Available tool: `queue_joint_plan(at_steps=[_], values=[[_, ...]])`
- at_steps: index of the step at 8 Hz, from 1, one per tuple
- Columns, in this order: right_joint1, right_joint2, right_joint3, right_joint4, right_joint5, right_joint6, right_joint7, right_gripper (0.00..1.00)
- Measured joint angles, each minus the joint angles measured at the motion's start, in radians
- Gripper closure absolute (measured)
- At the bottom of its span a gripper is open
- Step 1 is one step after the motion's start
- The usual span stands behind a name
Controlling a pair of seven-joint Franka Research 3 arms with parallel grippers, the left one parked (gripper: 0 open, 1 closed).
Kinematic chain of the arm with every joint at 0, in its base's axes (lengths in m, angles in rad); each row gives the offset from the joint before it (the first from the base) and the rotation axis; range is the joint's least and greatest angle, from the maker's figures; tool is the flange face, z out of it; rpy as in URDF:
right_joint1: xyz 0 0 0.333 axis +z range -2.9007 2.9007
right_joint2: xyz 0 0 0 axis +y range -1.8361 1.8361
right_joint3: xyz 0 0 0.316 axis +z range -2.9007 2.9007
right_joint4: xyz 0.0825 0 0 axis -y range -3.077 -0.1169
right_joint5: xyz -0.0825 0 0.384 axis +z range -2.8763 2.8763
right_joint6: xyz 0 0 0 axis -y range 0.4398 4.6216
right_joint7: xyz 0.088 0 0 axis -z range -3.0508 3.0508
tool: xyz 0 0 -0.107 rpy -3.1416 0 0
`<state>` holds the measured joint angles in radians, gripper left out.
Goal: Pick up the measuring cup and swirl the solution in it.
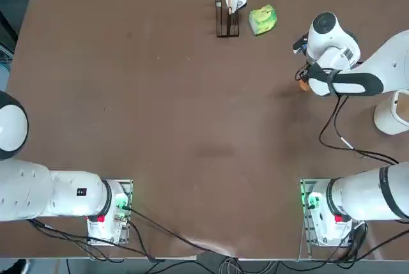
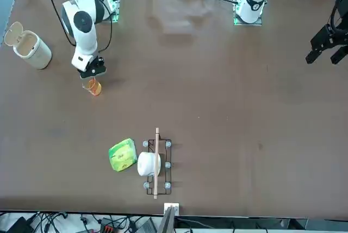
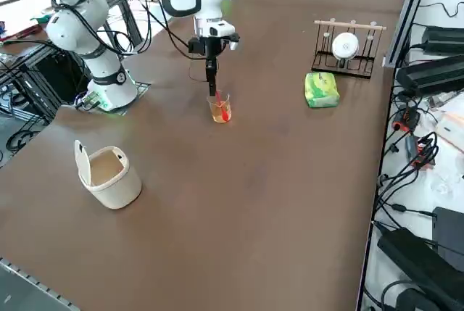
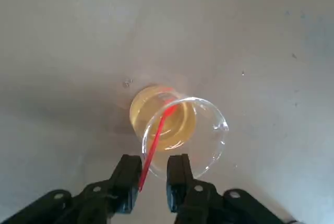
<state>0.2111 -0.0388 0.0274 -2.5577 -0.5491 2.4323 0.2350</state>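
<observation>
Right gripper [image 4: 154, 185]: holds partly open above the table [image 2: 201, 102], with fingers apart. Close below: measuring cup [image 4: 185, 132], toward the table's right edge, with orange solution [image 4: 167, 122] and red stick [image 4: 158, 135] inside, leaning toward the fingers.

So you've got a plain brown table [image 1: 192, 127] here. Black wire rack [image 3: 351, 64] with a pale wooden bar is over at your far edge, a crumpled green-yellow packet [image 1: 262, 20] just right of it. Off to your right there's a white bin [image 3: 116, 184], lid flipped open, and left of that the clear measuring cup [image 4: 209, 132] with orange solution [image 4: 182, 127] and a red stick [image 4: 157, 138] in it.
</observation>
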Motion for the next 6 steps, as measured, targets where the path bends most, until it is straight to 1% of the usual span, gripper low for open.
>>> queue_joint_plan(at_steps=[4,6], values=[[0.003,-0.002,0.003,0.001,0.000,-0.001,0.019,0.68],[0.006,-0.003,0.004,0.001,-0.001,-0.003,0.027,0.71]])
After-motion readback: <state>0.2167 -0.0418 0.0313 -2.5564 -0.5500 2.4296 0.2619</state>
